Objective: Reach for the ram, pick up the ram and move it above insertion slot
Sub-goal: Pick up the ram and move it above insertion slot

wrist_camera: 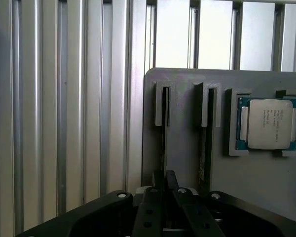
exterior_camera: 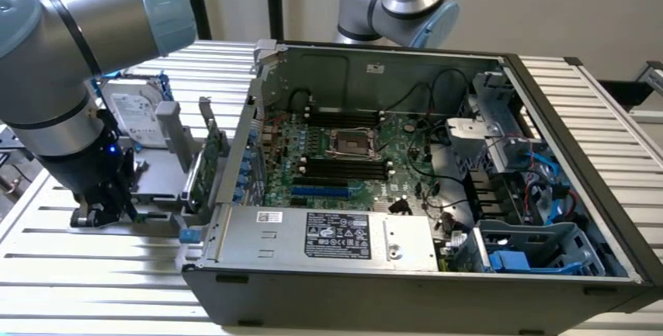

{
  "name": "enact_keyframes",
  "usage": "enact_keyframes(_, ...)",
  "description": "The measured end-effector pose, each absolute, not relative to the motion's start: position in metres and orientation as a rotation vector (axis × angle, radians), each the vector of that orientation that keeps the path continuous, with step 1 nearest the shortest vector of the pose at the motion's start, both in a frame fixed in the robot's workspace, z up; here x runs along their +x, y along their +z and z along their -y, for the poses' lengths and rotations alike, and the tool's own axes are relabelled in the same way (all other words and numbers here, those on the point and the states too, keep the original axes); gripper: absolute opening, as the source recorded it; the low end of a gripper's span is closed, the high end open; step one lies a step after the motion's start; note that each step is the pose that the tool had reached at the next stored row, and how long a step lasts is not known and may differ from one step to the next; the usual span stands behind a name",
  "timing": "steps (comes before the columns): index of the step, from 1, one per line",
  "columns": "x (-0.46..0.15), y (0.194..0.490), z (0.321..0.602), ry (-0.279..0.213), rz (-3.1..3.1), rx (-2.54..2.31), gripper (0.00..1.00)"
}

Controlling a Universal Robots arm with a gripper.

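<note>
Aluminium-slat table (exterior_camera: 62, 274), open PC case (exterior_camera: 414, 196) mid-table, gripper (wrist_camera: 165, 178) down at the grey holder (wrist_camera: 183, 148) by the table's edge, clamping the ram.

Ram (wrist_camera: 165, 143) stands on edge in the holder slot nearest the holder edge that borders bare slats. A 2nd stick (wrist_camera: 202, 158) sits in the next slot, w/ the CPU (wrist_camera: 268, 123) beyond. Ram's long axis runs along its slot, parallel w/ the slats, pointing from the gripper twd the holder's far edge, thin edge up. Fingers (wrist_camera: 157, 186) stand close together either side of that edge and appear to pinch it; ram not yet lifted. Risks: if the grip is off-centre the stick could tilt & bind in the slot or drag the holder up. The thin edge could slip from the pads. Sideways drift could knock the 2nd stick.
</note>
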State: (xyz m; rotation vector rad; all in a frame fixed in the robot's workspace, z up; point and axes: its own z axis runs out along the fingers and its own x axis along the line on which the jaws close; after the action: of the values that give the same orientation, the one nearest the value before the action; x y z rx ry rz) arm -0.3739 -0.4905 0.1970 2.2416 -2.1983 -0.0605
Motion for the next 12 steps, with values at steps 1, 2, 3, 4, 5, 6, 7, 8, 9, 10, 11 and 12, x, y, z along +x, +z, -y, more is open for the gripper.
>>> enact_keyframes(1, -0.3739, 0.1970, 0.4905, -0.060, 2.198, 2.242, 0.13)
enact_keyframes(2, -0.3739, 0.1969, 0.4905, -0.060, 2.198, 2.242, 0.13)
enact_keyframes(3, -0.3739, 0.1969, 0.4904, -0.061, 2.198, 2.242, 0.13)
enact_keyframes(4, -0.3739, 0.1969, 0.4905, -0.060, 2.197, 2.243, 0.13)
enact_keyframes(5, -0.3739, 0.1969, 0.4905, -0.061, 2.197, 2.243, 0.13)
enact_keyframes(6, -0.3739, 0.1971, 0.4904, -0.060, 2.196, 2.244, 0.13)
enact_keyframes(7, -0.3738, 0.1976, 0.4904, -0.061, 2.196, 2.245, 0.13)
enact_keyframes(8, -0.3739, 0.1985, 0.4904, -0.061, 2.195, 2.245, 0.13)
enact_keyframes(9, -0.3739, 0.1993, 0.4904, -0.061, 2.194, 2.246, 0.13)
enact_keyframes(10, -0.3739, 0.2004, 0.4904, -0.061, 2.193, 2.247, 0.13)
enact_keyframes(11, -0.3739, 0.2015, 0.4904, -0.060, 2.192, 2.247, 0.13)
enact_keyframes(12, -0.3739, 0.2027, 0.4904, -0.061, 2.191, 2.248, 0.13)
